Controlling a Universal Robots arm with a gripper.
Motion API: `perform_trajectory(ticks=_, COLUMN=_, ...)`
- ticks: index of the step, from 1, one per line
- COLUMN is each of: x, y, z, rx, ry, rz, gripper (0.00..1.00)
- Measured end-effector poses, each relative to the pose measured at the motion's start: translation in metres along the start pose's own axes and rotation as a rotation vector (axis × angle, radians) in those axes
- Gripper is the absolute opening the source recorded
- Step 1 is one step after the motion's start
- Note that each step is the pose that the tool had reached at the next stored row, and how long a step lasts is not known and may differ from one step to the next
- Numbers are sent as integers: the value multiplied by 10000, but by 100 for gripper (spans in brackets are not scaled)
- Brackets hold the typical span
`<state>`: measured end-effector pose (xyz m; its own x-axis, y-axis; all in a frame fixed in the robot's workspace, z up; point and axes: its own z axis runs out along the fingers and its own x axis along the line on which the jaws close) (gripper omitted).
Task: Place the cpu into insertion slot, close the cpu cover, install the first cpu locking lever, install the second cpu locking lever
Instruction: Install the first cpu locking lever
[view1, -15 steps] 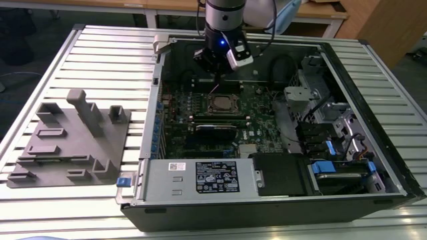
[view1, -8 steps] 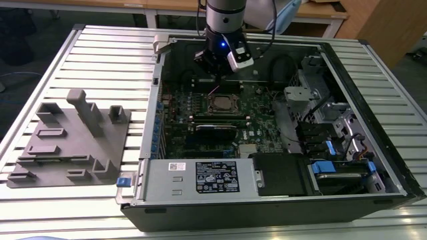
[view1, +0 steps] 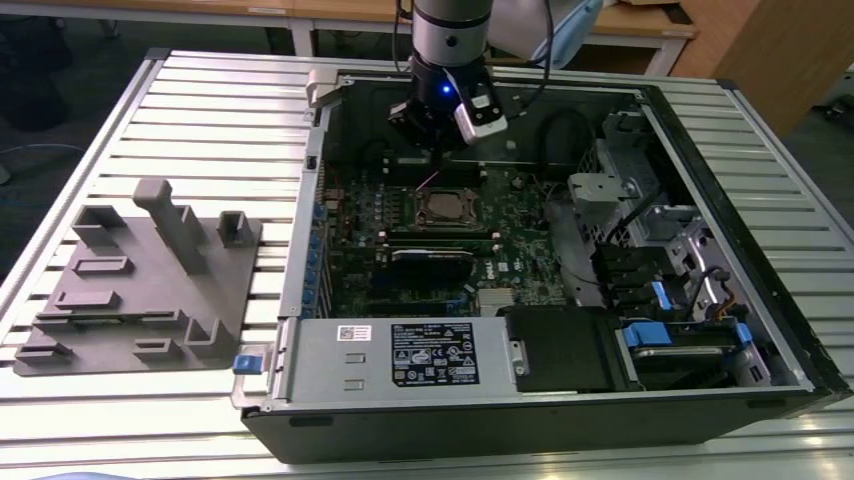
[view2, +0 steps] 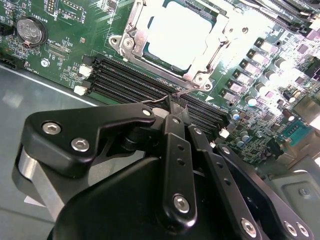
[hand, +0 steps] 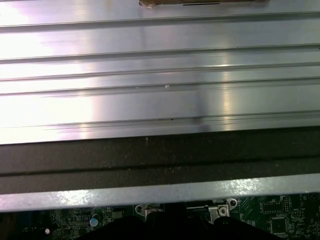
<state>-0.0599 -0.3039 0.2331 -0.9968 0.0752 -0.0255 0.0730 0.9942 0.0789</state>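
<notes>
Cpu (view2: 180, 32) seated, cpu cover (view2: 131, 27) down, and we're at a locking lever (view2: 190, 90).
Jaws pinched shut, tip at its wire; we'd push steadily so it can't slip off.

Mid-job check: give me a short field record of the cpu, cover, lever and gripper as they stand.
cpu: seated in the insertion slot
cpu cover: down, framing the cpu
wire lever: along the cover's edge; latched or not, cannot tell
gripper: low over the board, tip at the wire lever
computer case: open on its side
</notes>
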Motion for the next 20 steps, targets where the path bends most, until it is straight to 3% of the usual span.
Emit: perform_trajectory(ticks=20, x=-6, y=-1, z=19, rx=0, ry=0, rz=-2, gripper=11)
